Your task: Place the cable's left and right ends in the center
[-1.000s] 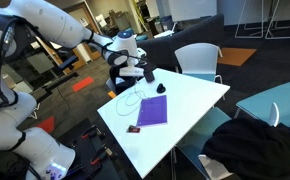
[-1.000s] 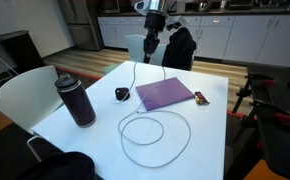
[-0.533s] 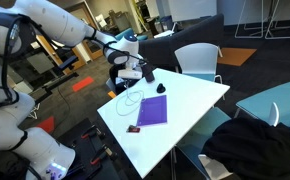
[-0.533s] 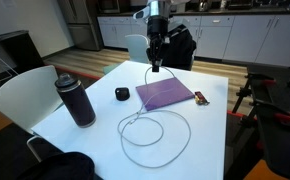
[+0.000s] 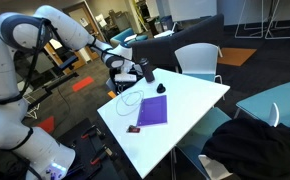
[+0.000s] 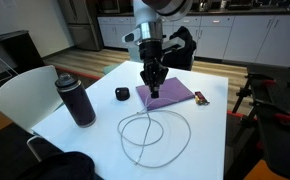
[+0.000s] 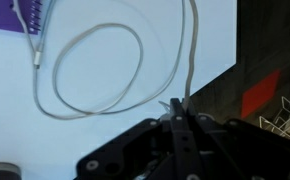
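The cable (image 6: 124, 128) is a thin pale cord lying in a loose loop on the white table (image 6: 95, 135). One strand rises from the loop into my gripper (image 6: 152, 97), which is shut on it out by the table's edge, away from the purple mat (image 6: 171, 95). In the wrist view the cable (image 7: 190, 55) runs straight up from my closed gripper (image 7: 177, 106). Its loop curls to the left, below the purple mat (image 7: 10, 25). In an exterior view the gripper (image 5: 137, 77) hangs over the table's far left corner, above the faint cable (image 5: 125, 100).
On the table stand a dark bottle (image 6: 75, 101), a small dark block (image 6: 122, 94) and a small flat bar (image 6: 200, 99) beside the mat. A white chair (image 6: 15, 100) stands at the near side. A dark jacket (image 5: 250, 145) lies off the table's edge (image 5: 200, 100).
My gripper has come down and out toward the table's edge, carrying the cable's end with it. The loop has stayed on the table.
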You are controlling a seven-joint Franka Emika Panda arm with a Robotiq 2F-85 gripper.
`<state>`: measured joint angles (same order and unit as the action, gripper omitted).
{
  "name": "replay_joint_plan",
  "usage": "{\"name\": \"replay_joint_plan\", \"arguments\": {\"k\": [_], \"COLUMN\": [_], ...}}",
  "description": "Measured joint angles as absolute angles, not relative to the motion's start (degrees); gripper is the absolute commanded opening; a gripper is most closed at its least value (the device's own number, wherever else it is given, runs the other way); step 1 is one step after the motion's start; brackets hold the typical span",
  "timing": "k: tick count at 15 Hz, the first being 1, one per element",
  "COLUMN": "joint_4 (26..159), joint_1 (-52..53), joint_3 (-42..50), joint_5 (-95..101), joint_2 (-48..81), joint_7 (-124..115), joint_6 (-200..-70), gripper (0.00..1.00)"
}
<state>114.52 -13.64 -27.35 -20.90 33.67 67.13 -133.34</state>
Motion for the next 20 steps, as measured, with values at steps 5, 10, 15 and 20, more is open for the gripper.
{"name": "replay_joint_plan", "arguments": {"k": [5, 10, 15, 20], "joint_4": [110.43, 108.79, 109.2, 113.57], "joint_1": [-6.21, -5.45, -5.58, -5.34], "joint_3": [-20.38, -19.41, -19.39, -17.41], "joint_5": [-19.99, -17.86, -15.55, -12.23], "joint_2": [39.6, 43.29, 42.93, 38.68], "joint_7": [67.11, 67.24, 67.28, 63.03], "joint_6": [-137.66, -140.61, -147.32, -156.64], "gripper": [0.4, 0.77, 1.0, 1.0]}}
